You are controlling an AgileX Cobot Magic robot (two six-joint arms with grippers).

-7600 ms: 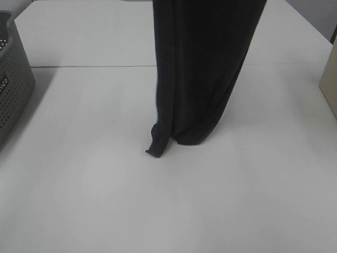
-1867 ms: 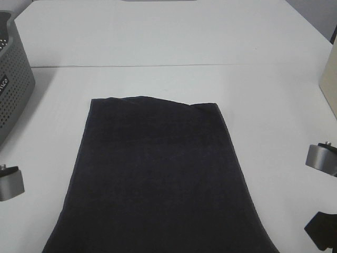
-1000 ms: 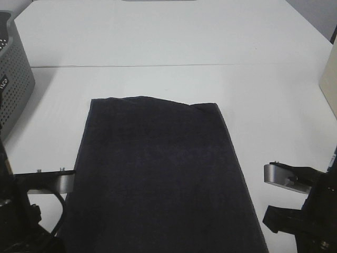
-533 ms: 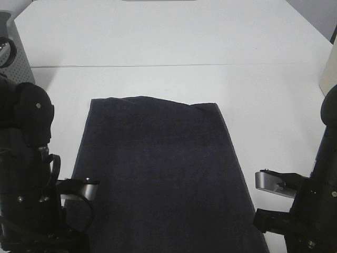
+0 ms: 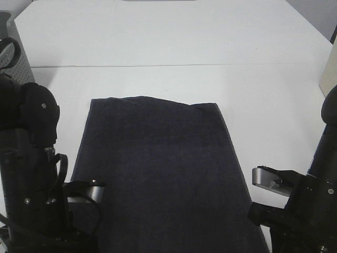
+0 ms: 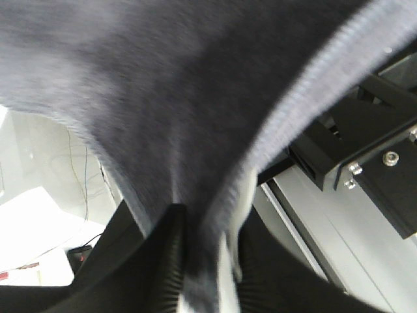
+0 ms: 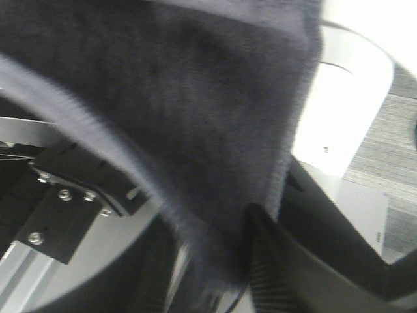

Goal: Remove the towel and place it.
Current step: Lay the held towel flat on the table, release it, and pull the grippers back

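Note:
The very dark navy towel (image 5: 158, 174) lies spread flat on the white table (image 5: 158, 37), its far edge toward the middle and its near end running out of the exterior high view. My left arm (image 5: 31, 174) stands at its near left corner, my right arm (image 5: 310, 205) at its near right corner. In the left wrist view my left gripper (image 6: 205, 264) is shut on a fold of the towel (image 6: 163, 85) between ribbed fingers (image 6: 166, 261). In the right wrist view my right gripper (image 7: 215, 264) is shut on the towel (image 7: 176, 98) likewise.
A grey perforated basket (image 5: 25, 67) stands at the table's far left, partly behind my left arm. A beige box (image 5: 329, 68) sits at the right edge. A seam (image 5: 158, 66) crosses the table beyond the towel.
The towel hung upright from above earlier, then lay flat. Over the last second both arms have moved slightly inward at its near corners.

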